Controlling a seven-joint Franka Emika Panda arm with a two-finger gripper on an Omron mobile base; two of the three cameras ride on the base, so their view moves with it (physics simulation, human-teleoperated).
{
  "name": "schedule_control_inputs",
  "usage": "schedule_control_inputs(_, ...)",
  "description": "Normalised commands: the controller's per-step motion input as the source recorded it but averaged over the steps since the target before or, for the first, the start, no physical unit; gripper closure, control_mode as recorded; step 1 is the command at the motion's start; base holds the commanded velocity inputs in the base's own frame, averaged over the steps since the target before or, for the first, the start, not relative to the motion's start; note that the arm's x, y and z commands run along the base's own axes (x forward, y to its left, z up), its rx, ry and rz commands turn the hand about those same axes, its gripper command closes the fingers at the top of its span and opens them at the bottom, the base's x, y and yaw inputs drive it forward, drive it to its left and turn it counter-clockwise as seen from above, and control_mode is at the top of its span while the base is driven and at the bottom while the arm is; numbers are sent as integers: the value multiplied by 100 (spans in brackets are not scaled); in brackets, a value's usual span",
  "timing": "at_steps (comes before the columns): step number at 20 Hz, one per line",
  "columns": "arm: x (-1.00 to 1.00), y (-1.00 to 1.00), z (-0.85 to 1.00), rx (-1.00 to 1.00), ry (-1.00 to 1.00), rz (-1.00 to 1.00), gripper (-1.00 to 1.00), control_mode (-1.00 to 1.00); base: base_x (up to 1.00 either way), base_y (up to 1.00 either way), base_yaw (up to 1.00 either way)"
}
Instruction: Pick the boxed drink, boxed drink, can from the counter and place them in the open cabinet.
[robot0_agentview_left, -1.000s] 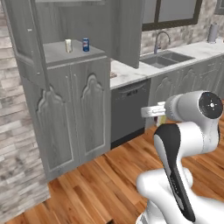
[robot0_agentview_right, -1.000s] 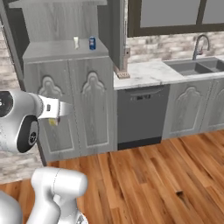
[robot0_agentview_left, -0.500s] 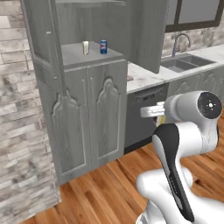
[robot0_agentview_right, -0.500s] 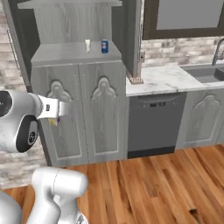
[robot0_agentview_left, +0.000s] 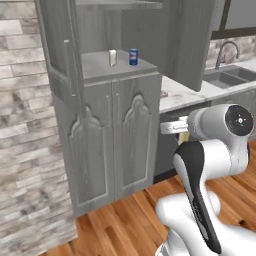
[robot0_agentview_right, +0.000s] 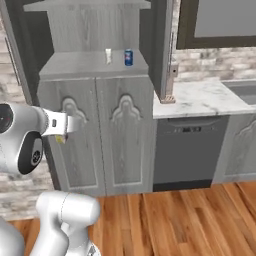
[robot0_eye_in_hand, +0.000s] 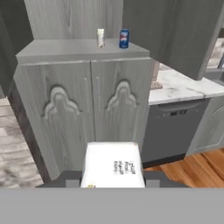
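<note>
White carton (robot0_eye_in_hand: 113, 165) clamped in the pincer (robot0_eye_in_hand: 113, 183). Second carton (robot0_eye_in_hand: 100, 37) and blue can (robot0_eye_in_hand: 124, 38) stand side by side on the cabinet (robot0_eye_in_hand: 92, 100) shelf, well ahead of and above the pincer.

A boxed drink (robot0_agentview_left: 112, 57) and can (robot0_agentview_left: 133, 56) stand, seemingly apart, in the open cabinet (robot0_agentview_left: 100, 130).

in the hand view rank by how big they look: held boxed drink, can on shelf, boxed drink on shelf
1. Held boxed drink, largest, as it is nearest the camera.
2. Can and shelf boxed drink: look about alike, so unranked.
</note>
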Motion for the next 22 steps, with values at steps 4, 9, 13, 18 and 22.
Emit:
schedule_control_inputs(4, 0, 0, 0, 0, 0, 0, 100, 100, 55, -27, 20)
schedule_control_inputs(9, 0, 0, 0, 0, 0, 0, 100, 100, 53, -40, 19)
schedule_control_inputs(13, 0, 0, 0, 0, 0, 0, 100, 100, 49, -19, 18)
schedule_control_inputs(18, 0, 0, 0, 0, 0, 0, 100, 100, 45, 0, 21)
schedule_control_inputs(22, 0, 0, 0, 0, 0, 0, 100, 100, 41, -3, 21)
